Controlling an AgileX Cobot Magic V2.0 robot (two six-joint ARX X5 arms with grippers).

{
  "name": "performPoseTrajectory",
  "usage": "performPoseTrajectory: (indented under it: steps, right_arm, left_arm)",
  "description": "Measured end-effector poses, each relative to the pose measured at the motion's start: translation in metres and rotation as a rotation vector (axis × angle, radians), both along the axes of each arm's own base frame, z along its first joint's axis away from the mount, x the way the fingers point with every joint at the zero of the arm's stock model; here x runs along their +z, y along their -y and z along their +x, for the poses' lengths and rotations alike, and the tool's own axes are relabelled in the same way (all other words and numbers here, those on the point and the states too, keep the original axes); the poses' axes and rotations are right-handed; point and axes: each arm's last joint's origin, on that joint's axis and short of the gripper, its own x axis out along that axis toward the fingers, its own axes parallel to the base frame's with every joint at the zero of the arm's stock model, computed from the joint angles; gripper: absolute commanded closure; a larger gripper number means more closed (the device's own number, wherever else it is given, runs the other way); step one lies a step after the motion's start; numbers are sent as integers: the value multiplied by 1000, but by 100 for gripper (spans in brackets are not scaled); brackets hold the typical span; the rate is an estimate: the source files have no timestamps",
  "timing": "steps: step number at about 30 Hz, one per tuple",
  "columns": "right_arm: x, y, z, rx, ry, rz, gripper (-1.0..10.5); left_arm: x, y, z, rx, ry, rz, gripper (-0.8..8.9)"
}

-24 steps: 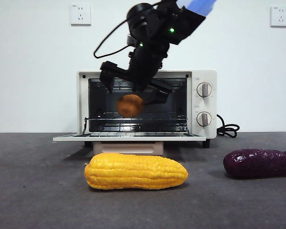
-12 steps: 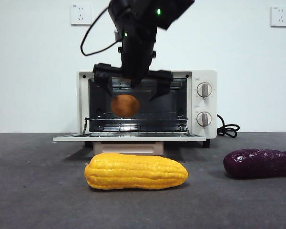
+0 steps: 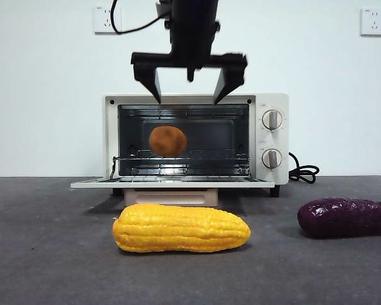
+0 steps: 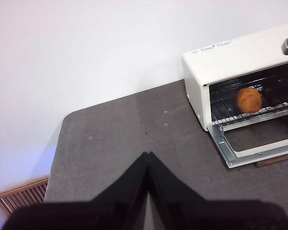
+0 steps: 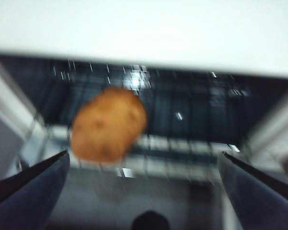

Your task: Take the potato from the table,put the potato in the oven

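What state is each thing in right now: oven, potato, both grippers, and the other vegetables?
oven: door dropped open, flat.
potato: released, inside the oven at the wire rack.
right gripper: open, empty, above the oven mouth.
left gripper: shut, empty, waiting off to the side.
corn cob: lying on the table, in front of the oven.
purple sweet potato: lying on the table.

So the front cam sits low, about level with the table (image 3: 51,267), looking straight into the open oven (image 3: 270,136) from close up. The left wrist cam looks down from farther off at the oven's side and open door. The right wrist cam is right up at the oven mouth, blurry. All three catch the potato (image 3: 167,140) inside.
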Motion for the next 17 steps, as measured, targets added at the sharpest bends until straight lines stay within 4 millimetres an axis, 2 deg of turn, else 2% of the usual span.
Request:
performPoseTrajectory:
  steps: [5,12,14,17]
  right_arm:
    - [33,11,-40,8,-22,-112,470]
    - [105,41,-116,76,73,-184,486]
    - [125,55,-138,101,107,-170,561]
    - [151,81,-170,145,152,-138,780]
  left_arm:
    - [0,0,0,-1,0,-1,819]
    - [0,4,2,-73,-26,-60,819]
    - [0,8,6,-96,-43,-76,819]
    - [1,13,12,-118,-70,-98,819]
